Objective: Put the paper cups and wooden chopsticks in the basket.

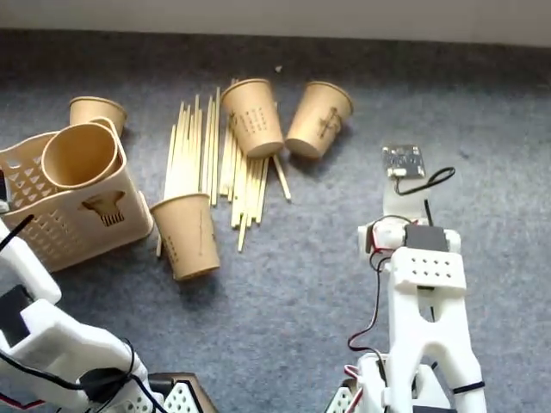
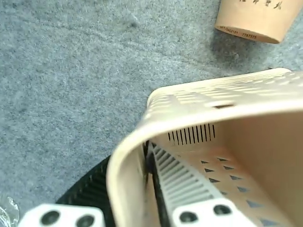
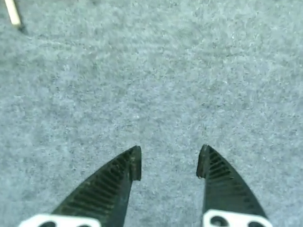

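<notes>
Done: one paper cup (image 1: 79,155) sits in the basket (image 1: 65,228).
Left over: three cups (image 1: 185,234) (image 1: 252,116) (image 1: 319,118) on the carpet (image 1: 310,241); a fourth cup (image 1: 97,112) just behind the basket, seemingly outside it; the chopsticks (image 1: 211,159) all still piled between the cups.
Left gripper (image 2: 135,165): pinches the basket wall, one finger inside, one outside.
Right gripper (image 3: 168,163): partly open, holding nothing, over bare carpet.
Progress: early, my estimate.

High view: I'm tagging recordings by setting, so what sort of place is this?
Probably a robot test bench rather than a kitchen: a grey carpet-like surface, a bare circuit board with loose wires, and paper cups and chopsticks scattered about.
</notes>
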You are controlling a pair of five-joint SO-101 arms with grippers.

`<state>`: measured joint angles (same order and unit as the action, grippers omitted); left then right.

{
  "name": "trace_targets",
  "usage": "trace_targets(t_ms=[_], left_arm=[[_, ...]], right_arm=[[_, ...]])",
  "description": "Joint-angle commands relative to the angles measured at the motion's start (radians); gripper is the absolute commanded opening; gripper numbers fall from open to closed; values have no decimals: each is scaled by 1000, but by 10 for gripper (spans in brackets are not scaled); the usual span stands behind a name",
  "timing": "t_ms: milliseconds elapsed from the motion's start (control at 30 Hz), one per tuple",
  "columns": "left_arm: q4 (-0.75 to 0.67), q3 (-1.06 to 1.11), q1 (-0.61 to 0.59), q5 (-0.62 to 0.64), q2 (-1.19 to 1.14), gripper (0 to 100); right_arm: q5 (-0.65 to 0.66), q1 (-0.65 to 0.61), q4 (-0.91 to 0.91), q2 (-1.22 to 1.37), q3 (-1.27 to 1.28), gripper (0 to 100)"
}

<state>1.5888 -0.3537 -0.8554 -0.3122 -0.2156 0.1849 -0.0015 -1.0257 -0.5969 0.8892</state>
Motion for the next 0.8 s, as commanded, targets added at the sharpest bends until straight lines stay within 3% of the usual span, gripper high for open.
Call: trace_targets(t_ms=[0, 133, 267, 500, 767], left_arm=[[49, -193, -12, 35, 2, 3], [181, -441, 13, 55, 2, 3], [196, -568, 39, 114, 24, 2], [195, -369, 203, 144, 228, 2], [195, -280, 384, 215, 562, 2]], right_arm=[[12, -5, 10, -33, -1, 203], [9, 27, 10, -35, -15, 203], [12, 74, -28, -87, -79, 203], [12, 82, -199, -326, -189, 203], [12, 87, -323, -642, -147, 203]])
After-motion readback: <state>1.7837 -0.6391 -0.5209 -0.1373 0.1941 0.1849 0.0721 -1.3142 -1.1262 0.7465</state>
